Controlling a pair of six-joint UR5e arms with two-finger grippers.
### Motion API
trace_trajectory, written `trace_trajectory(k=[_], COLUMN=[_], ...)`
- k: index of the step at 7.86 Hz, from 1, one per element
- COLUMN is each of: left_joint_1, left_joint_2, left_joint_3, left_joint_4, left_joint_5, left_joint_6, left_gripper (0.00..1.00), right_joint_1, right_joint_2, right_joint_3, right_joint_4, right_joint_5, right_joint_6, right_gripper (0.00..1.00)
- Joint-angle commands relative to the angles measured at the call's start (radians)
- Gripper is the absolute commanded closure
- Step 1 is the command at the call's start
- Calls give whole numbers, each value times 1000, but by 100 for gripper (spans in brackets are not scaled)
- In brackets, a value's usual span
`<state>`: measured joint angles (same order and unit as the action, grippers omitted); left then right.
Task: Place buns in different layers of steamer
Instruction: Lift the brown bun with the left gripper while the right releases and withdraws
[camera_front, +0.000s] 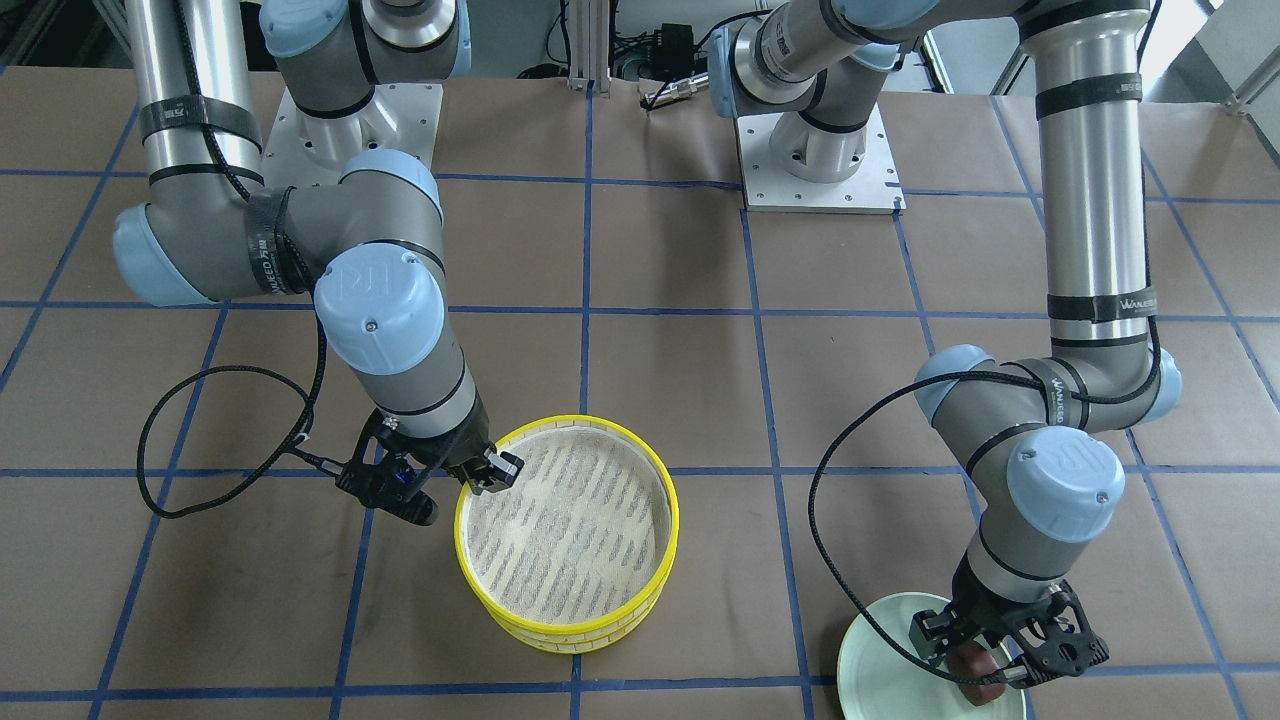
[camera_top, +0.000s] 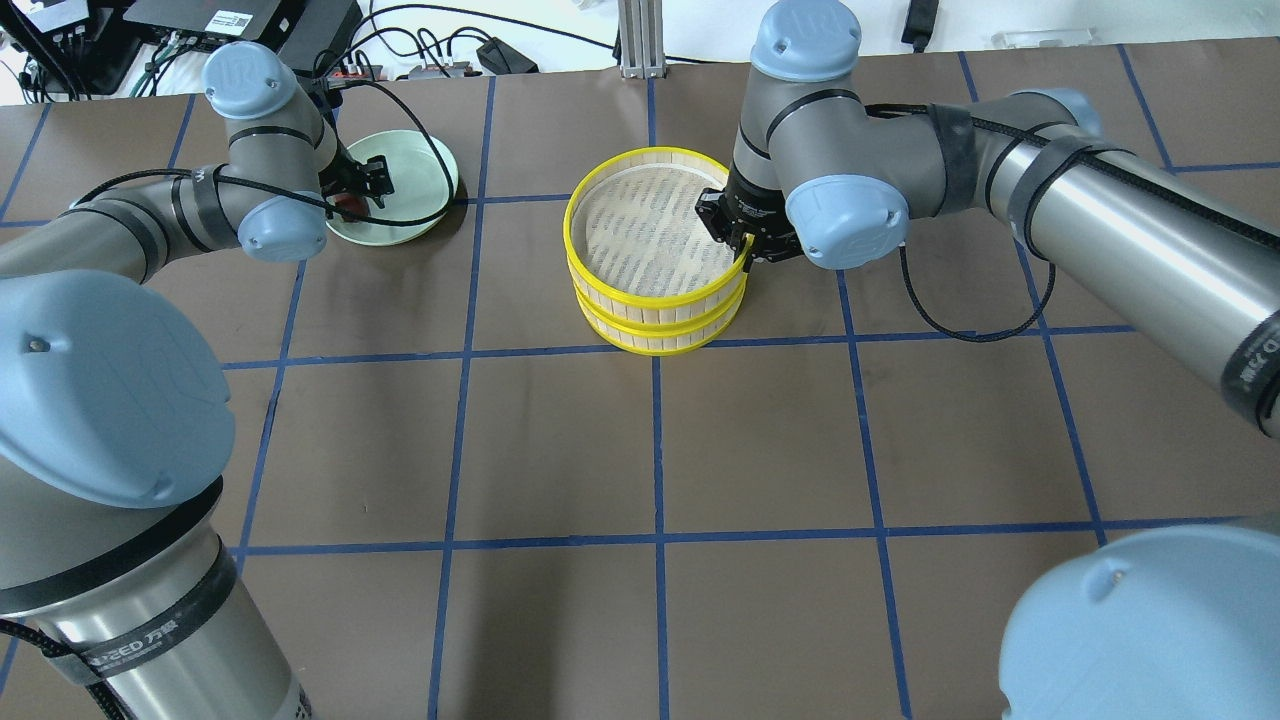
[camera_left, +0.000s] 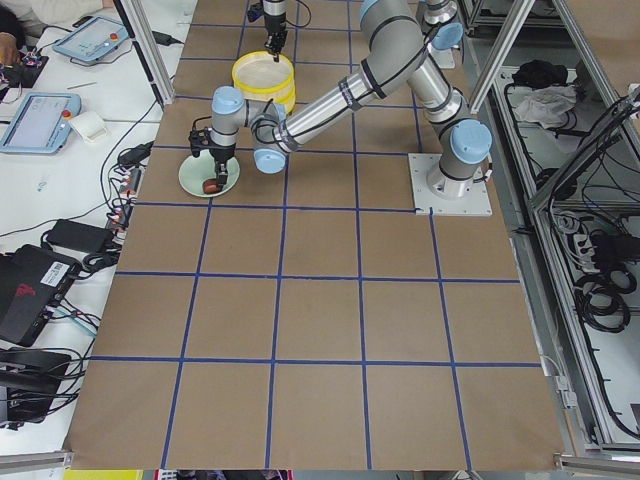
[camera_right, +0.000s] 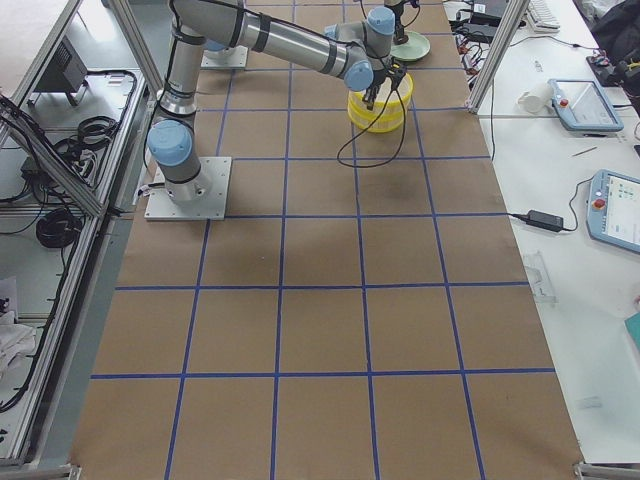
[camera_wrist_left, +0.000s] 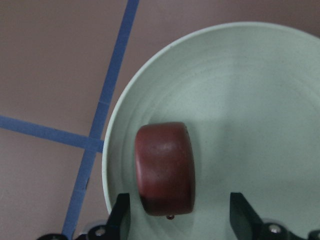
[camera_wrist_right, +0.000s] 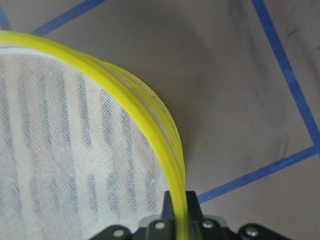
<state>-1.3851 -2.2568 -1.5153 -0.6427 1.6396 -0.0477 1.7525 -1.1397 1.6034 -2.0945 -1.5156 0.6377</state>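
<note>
Two steamer trays stand stacked in the table's middle, the upper tray (camera_top: 655, 300) on the lower tray (camera_top: 660, 340). The upper mesh floor (camera_front: 570, 520) is bare. My right gripper (camera_top: 740, 245) is shut on the upper tray's yellow rim (camera_wrist_right: 150, 105), one finger inside and one outside. The reddish-brown bun (camera_wrist_left: 165, 167) lies on the pale green plate (camera_wrist_left: 250, 100). My left gripper (camera_wrist_left: 182, 215) is open just above the plate, its fingers on either side of the bun, not pressing it. The cream-white bun is not in view.
The plate (camera_top: 420, 170) sits at the table's far left edge, near cables and boxes beyond it. The right arm's cable loop (camera_top: 960, 330) hangs beside the steamer. The arms' base plates (camera_front: 820, 160) stand at the robot's side of the table.
</note>
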Motion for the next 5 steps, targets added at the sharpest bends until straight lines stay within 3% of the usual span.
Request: trace_trajectory(k=[1,2,5], left_joint_1=[3,3,3], left_joint_2=[-9,-9,-44], left_joint_3=[26,35,36], left_joint_4=[0,0,0], left_joint_5=[-1,-9,-1], left_joint_6=[5,3,3], left_gripper=[28,27,27], right_joint_1=[4,4,4], right_joint_2=[1,1,4], right_joint_3=[3,3,3], right_joint_4=[2,2,2], right_joint_5=[0,-3,-12], right_joint_6=[2,0,-1], right_gripper=[98,85,33])
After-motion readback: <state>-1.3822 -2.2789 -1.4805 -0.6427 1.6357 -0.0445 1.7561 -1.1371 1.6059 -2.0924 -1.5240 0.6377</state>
